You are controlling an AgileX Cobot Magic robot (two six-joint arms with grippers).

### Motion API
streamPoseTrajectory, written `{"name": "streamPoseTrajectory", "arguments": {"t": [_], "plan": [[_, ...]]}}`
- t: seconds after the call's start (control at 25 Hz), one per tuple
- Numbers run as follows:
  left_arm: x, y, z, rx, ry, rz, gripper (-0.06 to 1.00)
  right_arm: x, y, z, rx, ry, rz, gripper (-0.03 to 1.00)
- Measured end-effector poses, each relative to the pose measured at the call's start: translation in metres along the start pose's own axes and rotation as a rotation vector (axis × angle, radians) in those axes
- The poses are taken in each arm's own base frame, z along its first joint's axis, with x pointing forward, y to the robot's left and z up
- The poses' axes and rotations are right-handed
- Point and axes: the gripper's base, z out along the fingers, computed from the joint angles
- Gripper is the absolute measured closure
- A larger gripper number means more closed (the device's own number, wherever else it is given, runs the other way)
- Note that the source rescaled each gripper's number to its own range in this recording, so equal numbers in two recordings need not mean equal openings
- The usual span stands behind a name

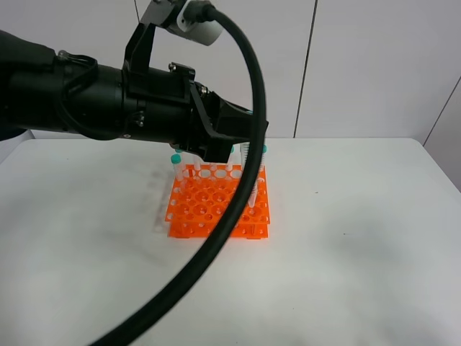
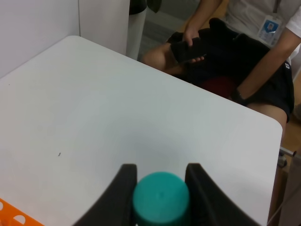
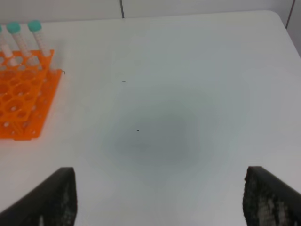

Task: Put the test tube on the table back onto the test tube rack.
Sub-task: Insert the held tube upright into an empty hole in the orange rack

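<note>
- Test tube (image 2: 161, 200): teal cap pinched between the fingers of my left claw (image 2: 161, 181), so it is carried, not lying on the surface (image 2: 94, 103).
- Cap seen end-on; I judge the long axis runs straight away from the claw. Tip hidden.
- Test tube rack (image 1: 216, 203): beneath my left arm. Cannot tell which hole sits under the tip.
- Right claw (image 3: 162, 197): spread, holding nothing, rack well off to one side. Left arm is nearer.

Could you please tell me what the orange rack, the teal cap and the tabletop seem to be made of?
The test tube rack looks like moulded orange plastic, evenly coloured with uniform holes. The cap: smooth matte teal plastic, probably. The table: white, matte; material unclear.
</note>
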Motion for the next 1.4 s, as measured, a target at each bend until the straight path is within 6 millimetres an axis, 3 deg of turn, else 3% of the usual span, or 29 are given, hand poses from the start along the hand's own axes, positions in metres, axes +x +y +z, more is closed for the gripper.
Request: {"name": "streamPoseTrajectory", "arguments": {"t": [1.12,1.4], "plan": [[-0.002,0.006,0.0,-0.066,-0.014,0.075,0.94,0.0,0.0,0.0,-0.003,0.0,0.019,0.04],[0.0,0.028,-0.008,-0.168,0.016,0.17,0.94,0.0,0.0,0.0,-0.003,0.0,0.019,0.04]]}}
